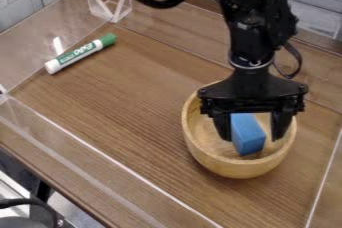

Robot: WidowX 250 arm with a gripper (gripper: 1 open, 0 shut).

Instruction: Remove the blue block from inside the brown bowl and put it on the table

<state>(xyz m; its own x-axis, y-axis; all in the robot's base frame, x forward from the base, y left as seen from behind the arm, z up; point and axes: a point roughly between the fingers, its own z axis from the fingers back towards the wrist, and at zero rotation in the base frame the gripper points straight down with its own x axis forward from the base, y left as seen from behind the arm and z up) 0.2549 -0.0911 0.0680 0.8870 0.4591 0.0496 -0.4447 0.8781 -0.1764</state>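
Round tan wooden bowl [245, 144] is sitting near the tabletop's [120, 102] front-right corner w/ the small light-blue block [250, 135] inside. Black gripper [249, 130] is hanging wide open, fingers straddling the block, gripping nothing. Grasp step; next: close, lift. Green-white marker [80, 52] is lying near far-left edge.

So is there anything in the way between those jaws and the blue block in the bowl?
Nothing visible. The gripper hangs open right over the brown bowl, with one of its jaws on each side of the blue block. The only other loose thing, a green-and-white marker, lies far off on the table.
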